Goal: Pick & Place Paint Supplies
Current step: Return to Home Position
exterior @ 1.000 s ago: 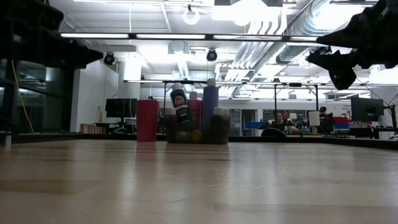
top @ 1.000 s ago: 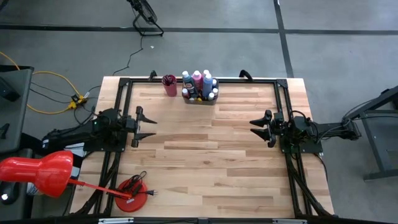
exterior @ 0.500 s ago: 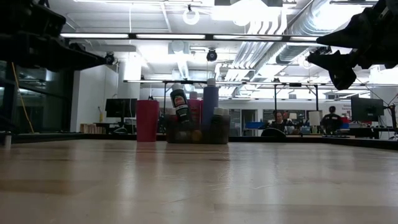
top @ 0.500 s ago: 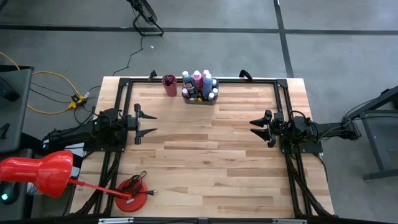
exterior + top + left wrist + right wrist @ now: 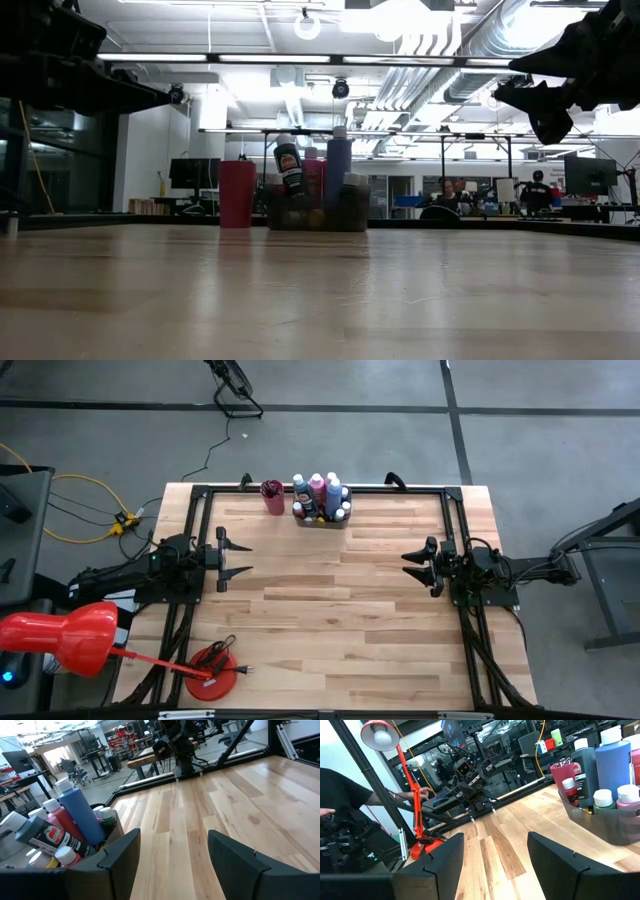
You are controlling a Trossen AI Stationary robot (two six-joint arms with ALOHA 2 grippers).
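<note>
The paint bottles (image 5: 322,494) stand upright in the grey tray (image 5: 321,517) at the middle of the table's far edge: a blue one (image 5: 80,815), a red one (image 5: 62,827), a dark tube (image 5: 49,837) and small white-capped ones. Thin brushes (image 5: 562,764) stick up out of the pink cup (image 5: 272,497) just left of the tray. My left gripper (image 5: 238,557) hovers open over the table's left part, and my right gripper (image 5: 410,563) hovers open over the right part. Both point at the table's middle, well short of the tray.
A black frame (image 5: 205,491) runs along the table's left, far and right edges. A red desk lamp (image 5: 60,640) leans over the near-left corner on its base (image 5: 214,678). A person (image 5: 340,805) stands beyond the left side. Bare wood (image 5: 330,610) lies between the arms.
My left gripper has shifted slightly toward the table's far edge and turned a little at the wrist, then stayed still. The right arm, the tray and the cup have kept their places.
</note>
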